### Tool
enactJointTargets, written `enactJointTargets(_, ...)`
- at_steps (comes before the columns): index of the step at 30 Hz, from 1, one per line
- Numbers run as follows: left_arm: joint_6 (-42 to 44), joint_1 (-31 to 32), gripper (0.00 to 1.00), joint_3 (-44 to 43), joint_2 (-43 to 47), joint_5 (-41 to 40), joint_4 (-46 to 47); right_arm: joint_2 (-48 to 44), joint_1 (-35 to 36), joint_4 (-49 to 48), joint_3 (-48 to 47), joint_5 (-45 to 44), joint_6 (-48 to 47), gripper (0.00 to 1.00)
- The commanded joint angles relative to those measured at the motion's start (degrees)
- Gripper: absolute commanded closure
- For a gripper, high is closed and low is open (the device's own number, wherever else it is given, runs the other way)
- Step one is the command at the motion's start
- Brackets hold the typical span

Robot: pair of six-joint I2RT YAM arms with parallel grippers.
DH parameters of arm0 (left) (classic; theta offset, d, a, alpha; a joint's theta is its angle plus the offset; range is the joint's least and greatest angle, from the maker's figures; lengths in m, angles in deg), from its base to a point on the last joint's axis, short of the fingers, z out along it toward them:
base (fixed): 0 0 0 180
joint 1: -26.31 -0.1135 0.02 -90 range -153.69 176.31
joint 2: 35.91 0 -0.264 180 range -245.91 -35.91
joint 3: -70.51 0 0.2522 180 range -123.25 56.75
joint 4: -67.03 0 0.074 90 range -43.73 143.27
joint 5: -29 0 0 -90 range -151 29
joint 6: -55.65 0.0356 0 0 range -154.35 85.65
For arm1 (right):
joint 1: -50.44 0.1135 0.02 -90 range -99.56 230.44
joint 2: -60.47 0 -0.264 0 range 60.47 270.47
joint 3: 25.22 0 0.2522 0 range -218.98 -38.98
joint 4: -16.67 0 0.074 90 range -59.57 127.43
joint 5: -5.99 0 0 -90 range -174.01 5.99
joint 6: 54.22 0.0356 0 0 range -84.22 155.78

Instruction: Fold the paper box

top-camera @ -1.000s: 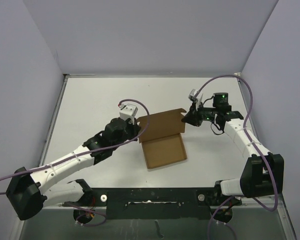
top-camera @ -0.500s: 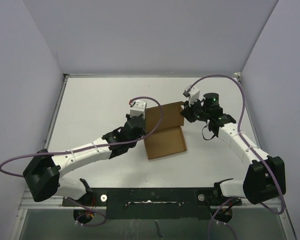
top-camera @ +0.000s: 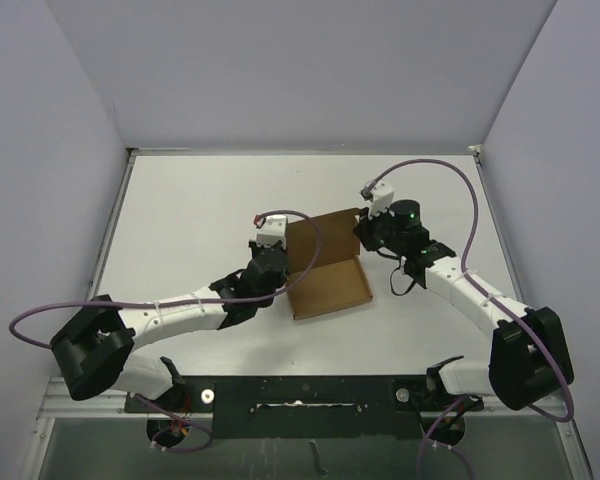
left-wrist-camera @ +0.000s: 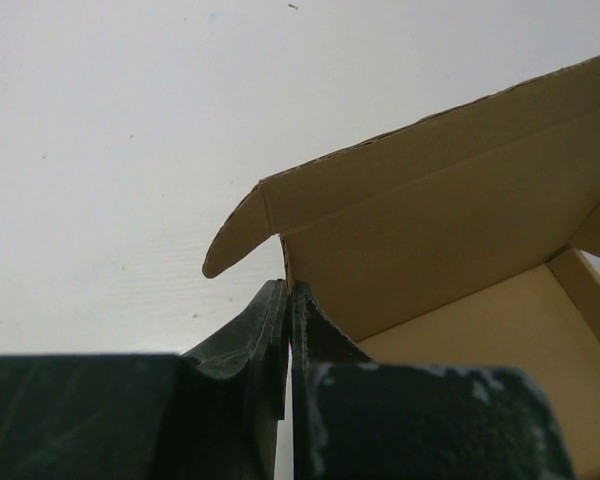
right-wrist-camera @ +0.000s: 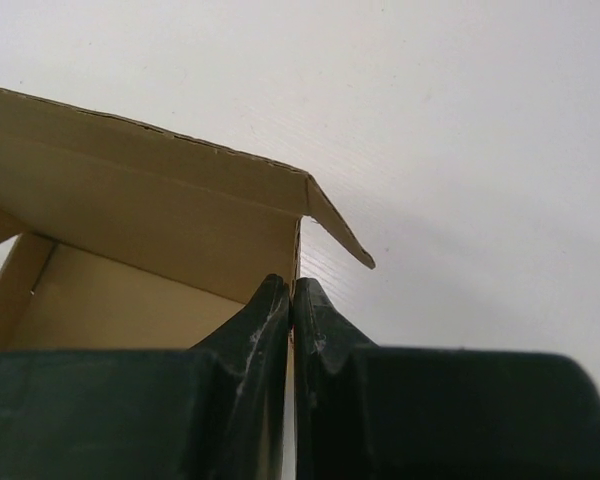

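The paper box (top-camera: 325, 270) is plain brown cardboard, matt and unprinted, with smooth inner faces, pressed crease lines and slightly ragged cut edges. The tabletop (top-camera: 200, 210) is white and matt, finely grained, with a few tiny specks. The left claw (left-wrist-camera: 288, 300) and right claw (right-wrist-camera: 292, 295) are dark, dull plastic, scuffed pale in places. A purple cable (top-camera: 430, 165) has a smooth sheath.
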Motion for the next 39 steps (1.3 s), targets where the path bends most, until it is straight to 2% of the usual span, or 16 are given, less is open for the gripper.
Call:
enactJointTargets(1, -2.22, 2.23, 1.00, 2.70, 3.65, 2.21, 9.21, -0.36, 5.12, -5.67, 0.26, 2.94, 2.87, 1.00)
enactJointTargets(5, -1.77, 2.43, 1.00, 5.48, 8.72, -0.37, 7.83, 0.56, 9.14, -6.73, -1.38, 1.13, 0.74, 1.00)
enactJointTargets(12, 4.14, 1.71, 1.00, 6.58, 16.25, -3.29, 6.11, 4.11, 13.78, -7.17, -5.84, 0.12, -0.23, 1.00)
enactJointTargets(18, 3.89, -2.56, 1.00, 7.63, 18.65, -0.61, 3.81, 9.92, 16.77, -9.88, -10.15, -2.53, -1.08, 1.00)
enactJointTargets(22, 2.66, -5.91, 1.00, 8.49, 17.19, 3.07, 4.82, 13.10, 17.15, -12.33, -11.89, -5.90, -2.22, 1.00)
enactJointTargets(31, 3.06, -12.98, 1.00, 9.68, 8.41, 9.02, 17.70, 16.49, 17.10, -21.77, -11.20, -12.23, -6.66, 1.00)
enactJointTargets(39, 5.40, -17.12, 1.00, 7.39, 2.01, 15.48, 24.36, 18.98, 16.52, -28.49, -11.38, -15.88, -11.21, 1.00)
